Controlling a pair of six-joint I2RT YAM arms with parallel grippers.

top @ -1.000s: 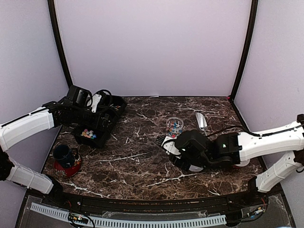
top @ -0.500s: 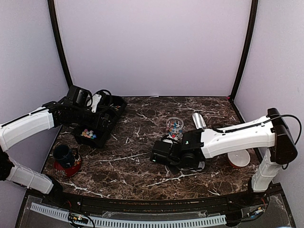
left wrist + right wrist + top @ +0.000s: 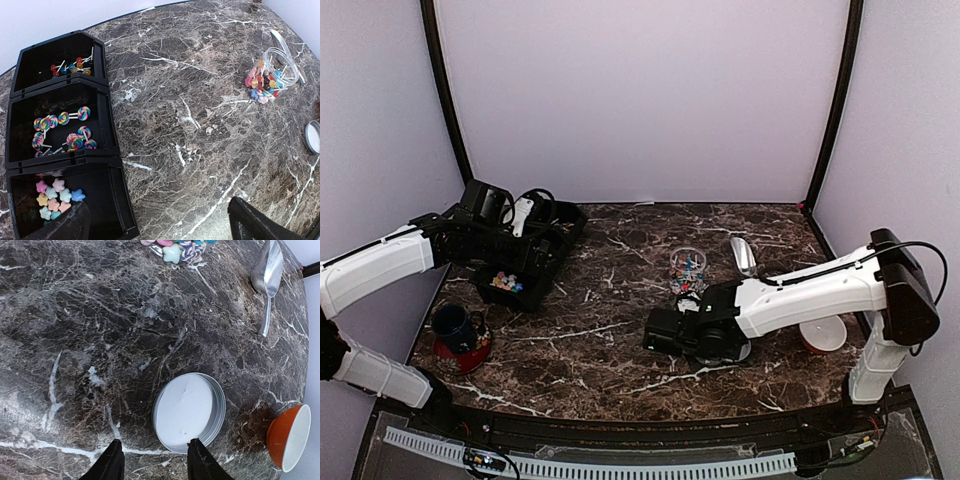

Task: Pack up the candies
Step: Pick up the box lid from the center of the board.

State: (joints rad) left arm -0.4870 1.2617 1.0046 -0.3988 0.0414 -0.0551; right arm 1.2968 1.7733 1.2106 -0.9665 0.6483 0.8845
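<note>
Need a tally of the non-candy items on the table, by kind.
Black compartment tray: 1
Glass jar: 1
Jar lid: 1
Metal scoop: 1
Orange bowl: 1
Blue mug: 1
Red saucer: 1
Total: 7

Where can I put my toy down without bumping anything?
Bare marble lies between the black tray and the jar, and in front between the mug and the right claw. It is crowded around jar, scoop, lid and orange bowl.
</note>
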